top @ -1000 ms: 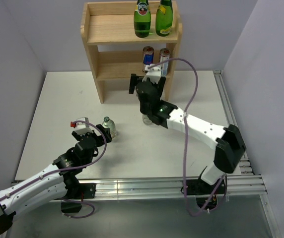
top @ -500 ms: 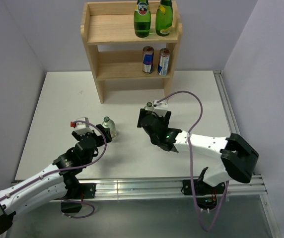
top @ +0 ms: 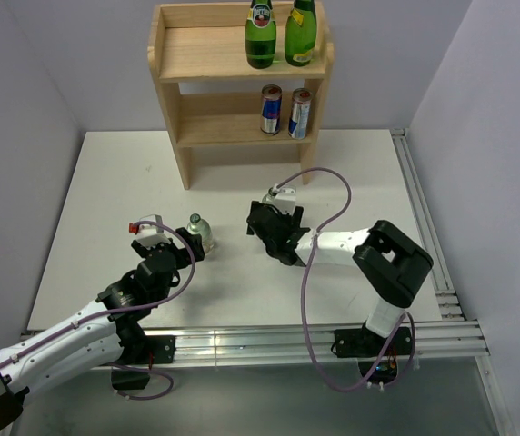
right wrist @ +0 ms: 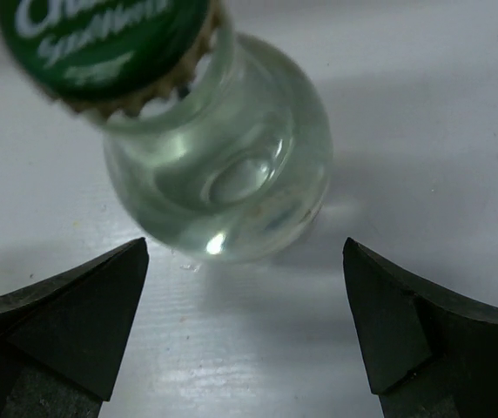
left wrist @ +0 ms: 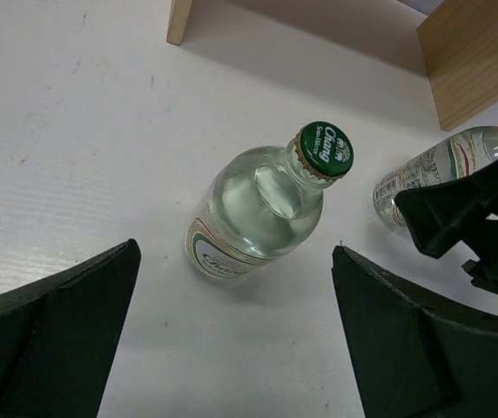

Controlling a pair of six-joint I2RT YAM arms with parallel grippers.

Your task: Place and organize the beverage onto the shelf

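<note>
The left gripper (left wrist: 232, 348) gapes wide and empty, a clear green-capped bottle (left wrist: 258, 205) upright at its 12 o'clock; the right gripper (right wrist: 245, 331) is equally wide and empty, a second clear bottle (right wrist: 232, 165) at its 12 o'clock; the shelf (top: 207, 64) stands at the table's (top: 115, 200) 12 o'clock

2 green bottles (top: 260, 41) (top: 300, 38), 2 cans (top: 271, 110) (top: 300, 113), 2 clear bottles (left wrist: 256, 213) (left wrist: 425, 171)

— What does the shelf (top: 171, 109) hold?
— It's a light wooden rack. On its rimmed top tier, at the right, two green glass bottles stand upright: left bottle (top: 260, 36), right bottle (top: 300, 34). On the tier below stand two blue-and-silver cans, left can (top: 271, 109) and right can (top: 300, 113).
— And off it?
— Two clear, green-capped bottles stand on the table (top: 105, 182): the Chang bottle (left wrist: 262, 205) and a second clear bottle (right wrist: 223, 165), well apart.
</note>
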